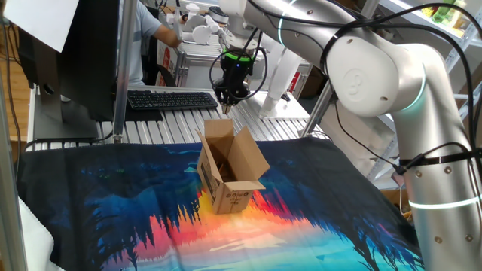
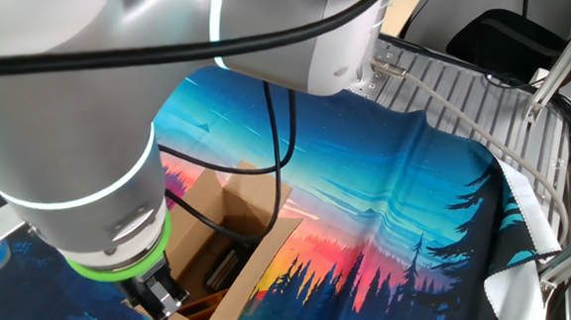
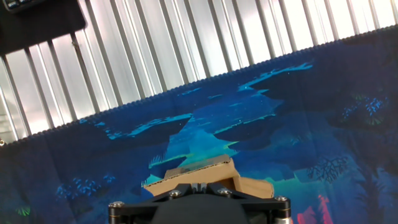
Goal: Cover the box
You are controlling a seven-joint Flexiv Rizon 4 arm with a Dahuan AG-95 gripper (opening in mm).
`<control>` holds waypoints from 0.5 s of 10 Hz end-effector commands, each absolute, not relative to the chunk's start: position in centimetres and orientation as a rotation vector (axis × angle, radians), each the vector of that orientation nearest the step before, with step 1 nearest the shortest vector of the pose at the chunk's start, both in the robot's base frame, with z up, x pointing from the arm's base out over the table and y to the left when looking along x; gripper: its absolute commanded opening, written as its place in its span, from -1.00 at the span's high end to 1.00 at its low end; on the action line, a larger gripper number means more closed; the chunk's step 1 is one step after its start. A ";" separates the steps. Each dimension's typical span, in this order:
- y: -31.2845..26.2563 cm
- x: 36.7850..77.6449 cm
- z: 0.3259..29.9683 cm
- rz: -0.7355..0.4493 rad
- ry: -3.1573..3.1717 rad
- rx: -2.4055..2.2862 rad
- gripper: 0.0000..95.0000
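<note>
One box [image 1: 230,169] on the printed cloth [image 1: 151,218], small brown carton with flaps standing open and black print on its near side; one gripper [image 1: 227,108] pointing down just above the box's far flap, fingers pressed together, nothing pinched; contact with the flap can't be told; in the other fixed view the open box [image 2: 233,245] sits below the arm [image 2: 76,143], dark items inside; hand view shows a flap edge of the box [image 3: 193,171] right at the gripper base, cloth [image 3: 280,124] beyond, then the slatted metal table [image 3: 186,43]; black keyboard [image 1: 172,98] behind on the table [image 1: 181,124]
</note>
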State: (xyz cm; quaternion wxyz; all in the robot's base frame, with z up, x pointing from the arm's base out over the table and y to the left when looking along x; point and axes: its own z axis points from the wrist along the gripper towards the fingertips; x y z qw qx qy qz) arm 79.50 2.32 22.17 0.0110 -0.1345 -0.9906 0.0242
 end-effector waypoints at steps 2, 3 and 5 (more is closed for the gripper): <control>2.2 80.0 22.2 0.073 -3.094 -0.428 0.60; 2.1 80.0 22.2 0.071 -3.105 -0.436 0.60; 2.1 80.0 22.2 0.068 -3.113 -0.446 0.60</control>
